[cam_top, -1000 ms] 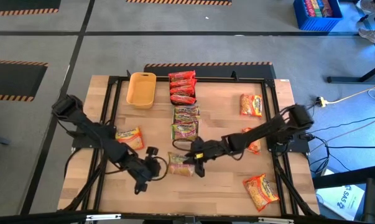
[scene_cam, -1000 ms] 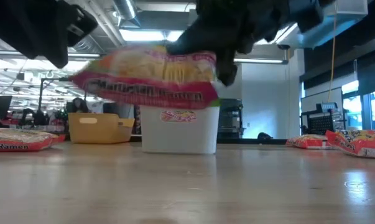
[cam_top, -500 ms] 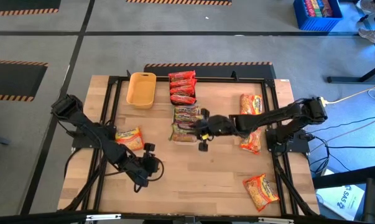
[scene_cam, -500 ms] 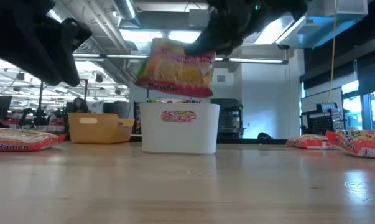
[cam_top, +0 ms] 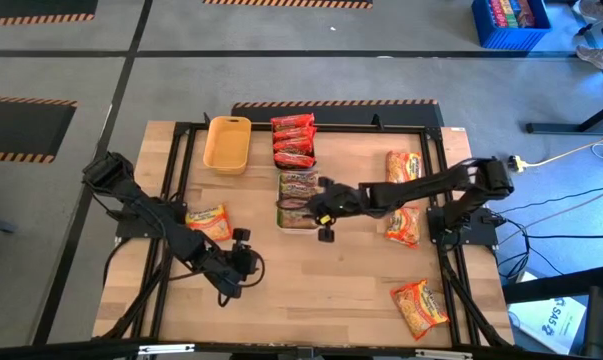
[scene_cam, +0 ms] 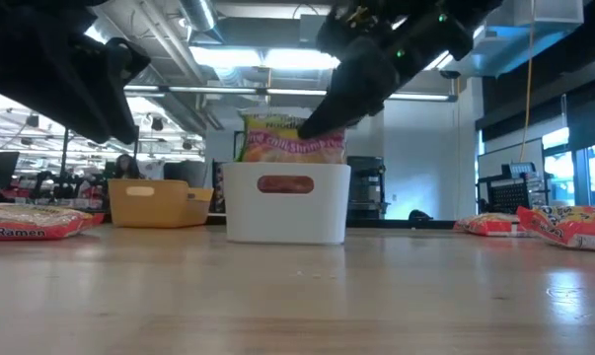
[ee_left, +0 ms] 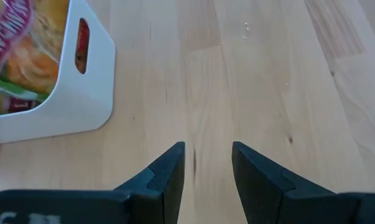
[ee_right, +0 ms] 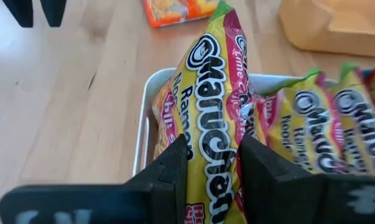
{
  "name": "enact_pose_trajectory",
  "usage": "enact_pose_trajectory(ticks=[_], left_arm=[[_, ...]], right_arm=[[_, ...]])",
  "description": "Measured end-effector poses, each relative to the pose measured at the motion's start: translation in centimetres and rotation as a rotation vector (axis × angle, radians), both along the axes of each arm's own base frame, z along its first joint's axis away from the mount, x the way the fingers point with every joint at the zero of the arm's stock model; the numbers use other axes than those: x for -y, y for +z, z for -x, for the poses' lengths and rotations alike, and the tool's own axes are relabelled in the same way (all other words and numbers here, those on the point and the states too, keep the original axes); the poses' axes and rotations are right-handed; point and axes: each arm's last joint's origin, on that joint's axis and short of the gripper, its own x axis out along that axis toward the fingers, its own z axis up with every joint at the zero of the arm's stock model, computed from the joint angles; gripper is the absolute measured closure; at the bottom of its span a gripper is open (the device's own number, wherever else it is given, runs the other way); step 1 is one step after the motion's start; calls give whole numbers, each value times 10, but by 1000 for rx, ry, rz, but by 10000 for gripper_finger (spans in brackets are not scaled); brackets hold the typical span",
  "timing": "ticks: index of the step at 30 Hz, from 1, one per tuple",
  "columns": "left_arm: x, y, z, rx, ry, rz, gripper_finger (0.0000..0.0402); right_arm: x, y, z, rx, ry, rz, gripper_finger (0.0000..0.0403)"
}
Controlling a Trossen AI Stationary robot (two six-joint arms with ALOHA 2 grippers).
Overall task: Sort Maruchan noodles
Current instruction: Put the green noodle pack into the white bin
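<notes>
A white tray [cam_top: 280,224] at the table's middle holds green-pink Maruchan packets [ee_right: 311,124] standing on edge. My right gripper [ee_right: 213,163] is shut on one more green-pink packet [ee_right: 215,93] at the tray's near end [scene_cam: 285,202]. A second tray holds red packets [cam_top: 293,140], and a yellow tray [cam_top: 227,143] stands at the far left. My left gripper [ee_left: 207,167] hovers open over bare wood near the front left [cam_top: 245,264], with nothing between its fingers. My right gripper pinches the green-pink packet's two flat faces [ee_right: 212,149] between its fingers, at one end of the packet. The fingers slant down from the table's right. The packet stands on edge, its lower part [scene_cam: 292,153] down inside the white tray.
Orange packets lie loose on the wood: one at the left [cam_top: 209,221], two at the right [cam_top: 403,168] [cam_top: 403,226] and one at the near right [cam_top: 419,305]. Bare wood lies between the white tray and the near edge.
My right gripper has carried the green-pink packet from the near middle of the table toward the far edge, over the white tray. It has rolled, turning the packet from flat onto its edge. The packet has sunk into the tray's near end.
</notes>
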Motion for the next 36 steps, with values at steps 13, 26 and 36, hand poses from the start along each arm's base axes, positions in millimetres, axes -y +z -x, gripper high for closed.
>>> enact_pose_trajectory(ticks=[13, 26, 36], left_arm=[[0, 0, 0, 7, 5, -6, 274], [-5, 0, -4, 9, 30, -10, 274], [-5, 0, -4, 7, 20, -9, 274]], right_arm=[[-1, -32, -9, -92, 6, -5, 311], [-1, -37, -11, -91, -31, -75, 297], [-2, -29, -3, -140, -27, -105, 148]])
